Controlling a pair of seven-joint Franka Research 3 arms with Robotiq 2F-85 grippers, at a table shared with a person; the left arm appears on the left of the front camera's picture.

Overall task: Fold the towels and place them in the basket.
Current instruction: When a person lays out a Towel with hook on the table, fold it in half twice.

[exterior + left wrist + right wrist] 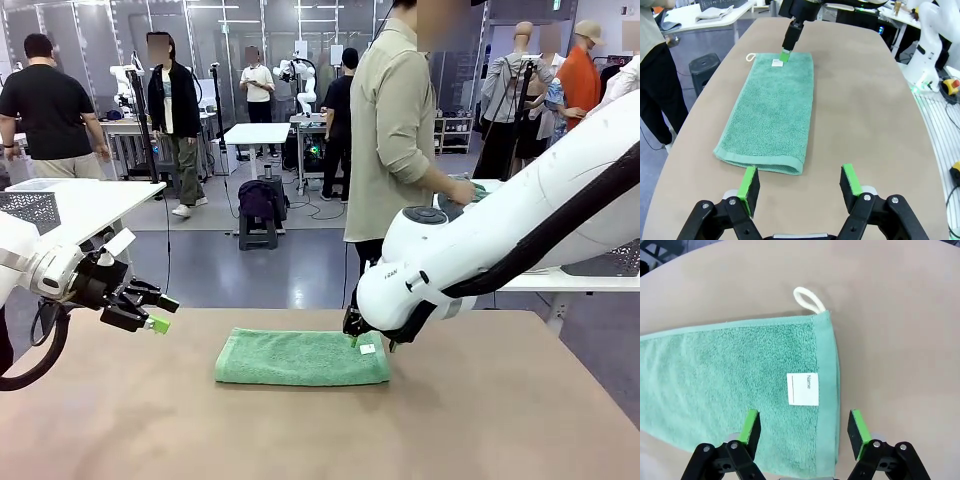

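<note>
A folded mint-green towel (303,357) lies flat near the middle of the brown table (500,420), its long side running across the front view. A white label (802,389) printed "Name" is sewn near one short end, and a pale cord loop (807,299) sticks out from that end's corner onto the bare tabletop.

The right gripper (372,345) points down at the labelled end with its jaws spread wide and nothing between them. In its own wrist view one finger is over the terry and the other is past the hem, over the table. Whether the pads touch the cloth cannot be told. The arm's white body hides most of the gripper in the front view.

The left gripper (163,314) hangs above the table, off the towel's opposite end, with its jaws also spread and empty. Its wrist view shows the towel's near hem just ahead of its fingers.

Across the table a person (392,130) stands turned aside, one hand (462,190) at something greenish that is too small to make out. A dark meshed surface (622,260) shows behind the right arm, mostly hidden and cut off by the frame edge.
</note>
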